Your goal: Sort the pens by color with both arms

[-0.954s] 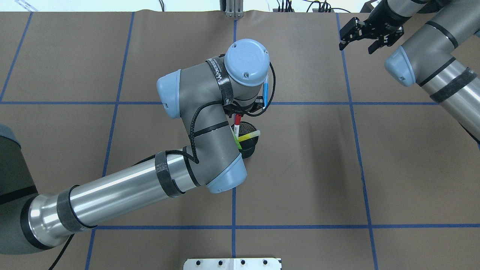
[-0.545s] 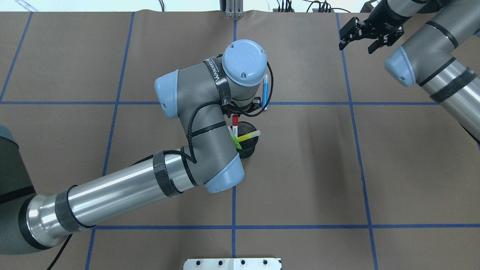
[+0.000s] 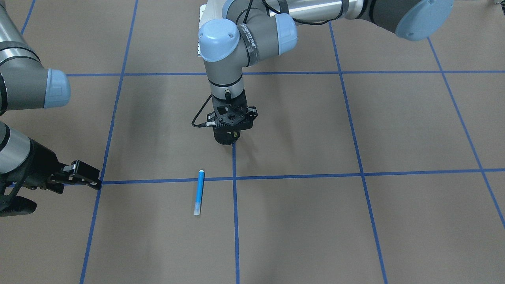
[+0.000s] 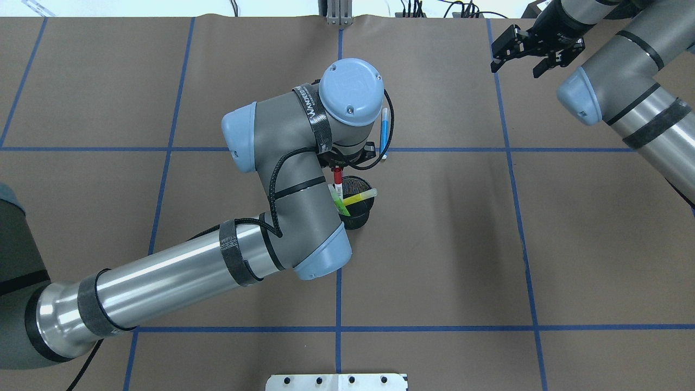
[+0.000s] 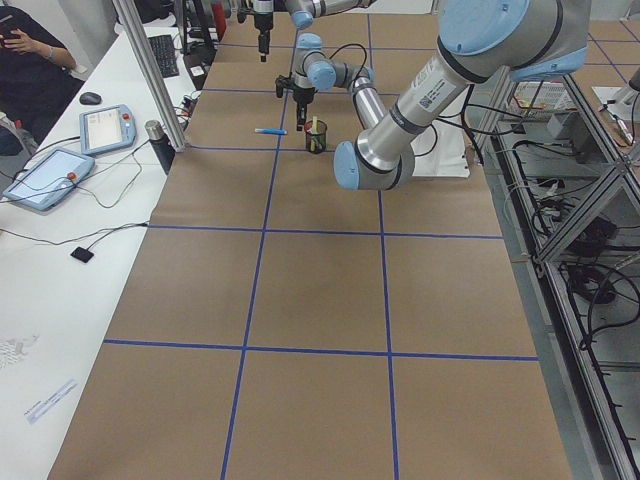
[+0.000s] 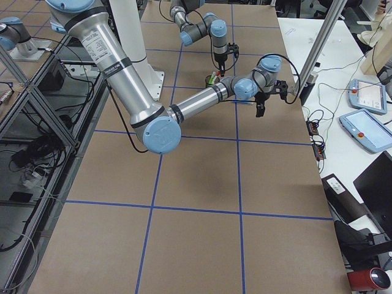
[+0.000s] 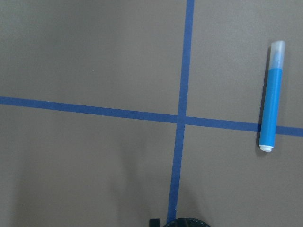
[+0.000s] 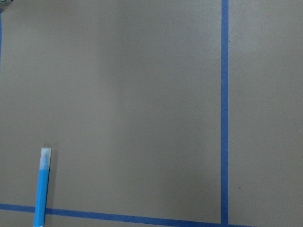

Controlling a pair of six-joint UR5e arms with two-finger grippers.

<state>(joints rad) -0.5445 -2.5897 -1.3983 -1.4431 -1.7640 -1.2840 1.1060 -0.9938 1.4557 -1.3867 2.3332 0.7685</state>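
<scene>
Blue pen [image 3: 200, 192]: in the front view we log it flat on the worktop [image 3: 355, 236], lying across a blue tape line [image 3: 300, 176], with nothing touching it. The left hand [image 3: 230, 124] hangs nearer the robot, wrist pointing straight down. It is nearly closed.

Overhead view: against the frames of a second back, we find the left wrist barely moved. The pen has kept its place, so we judge it delivered, the first of four. The red-capped pen [image 4: 337, 178], green pen [image 4: 341, 205] and yellow pen [image 4: 361, 196] stand in the cup, unsorted. The red cap sits just beside the left hand and is the likely next pick. The right hand [image 4: 516, 65] hovers at the far right corner, released and holding nothing.

Side views: too small to add anything.

Left wrist view: the blue pen crosses the tape line at right, with the cup rim at the bottom edge.

Right wrist view: the same pen at lower left, on the worktop.
</scene>
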